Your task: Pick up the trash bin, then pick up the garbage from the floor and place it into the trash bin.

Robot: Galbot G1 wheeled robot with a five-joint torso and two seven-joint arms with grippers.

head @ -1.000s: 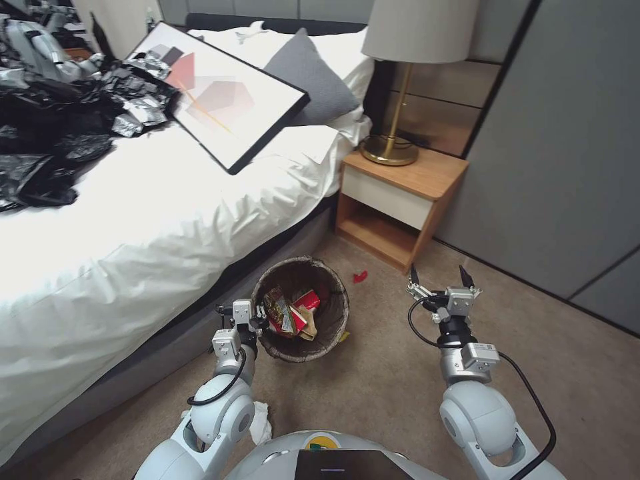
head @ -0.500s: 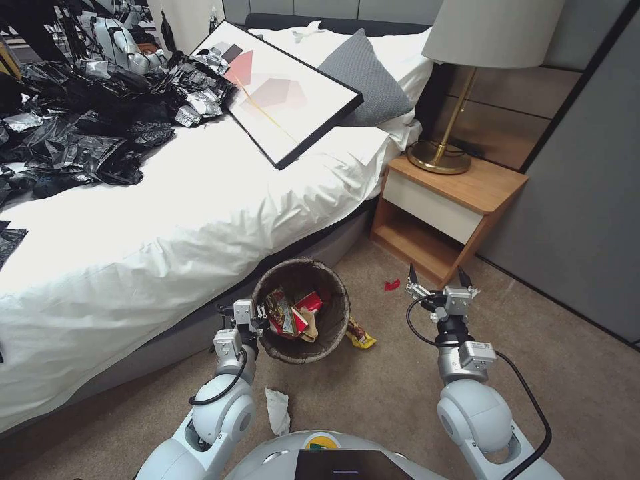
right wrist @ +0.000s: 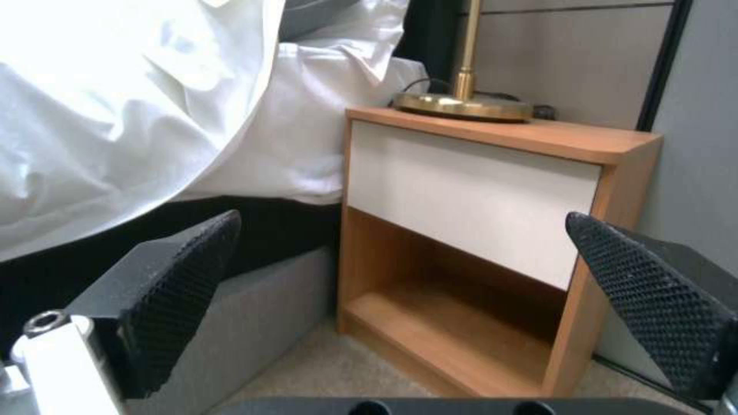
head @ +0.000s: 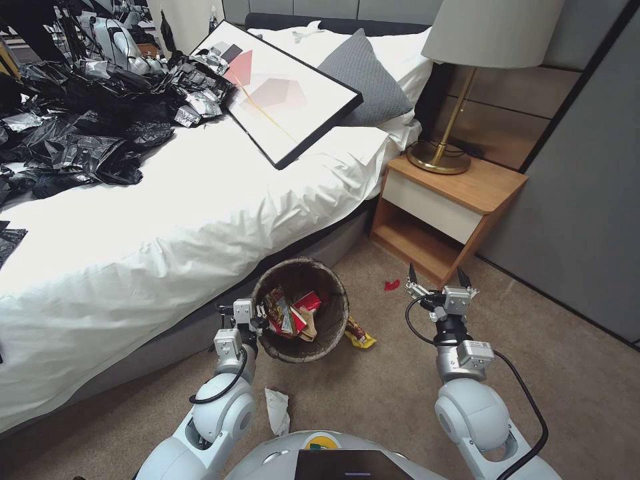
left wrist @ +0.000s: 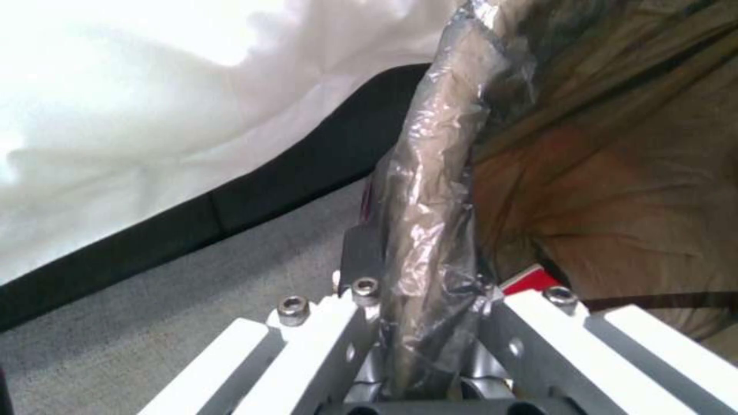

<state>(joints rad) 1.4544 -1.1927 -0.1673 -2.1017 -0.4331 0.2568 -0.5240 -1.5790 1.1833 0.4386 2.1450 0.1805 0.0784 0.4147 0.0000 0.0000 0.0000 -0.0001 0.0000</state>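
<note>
Brown-bagged trash bin [head: 301, 310] rim pinched by left hand [head: 257, 325], right hand [head: 435, 275] spread empty.

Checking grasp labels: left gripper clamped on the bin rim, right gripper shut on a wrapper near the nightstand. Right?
Not quite. The right gripper is open and empty, as the right wrist view shows, its fingers spread before the nightstand. The left gripper is clamped on the trash bin rim.

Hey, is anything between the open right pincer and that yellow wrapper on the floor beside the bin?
Nothing visible. The right pincer hangs open above bare carpet; the yellow wrapper lies beside the trash bin, which the left pincer holds by its rim.
</note>
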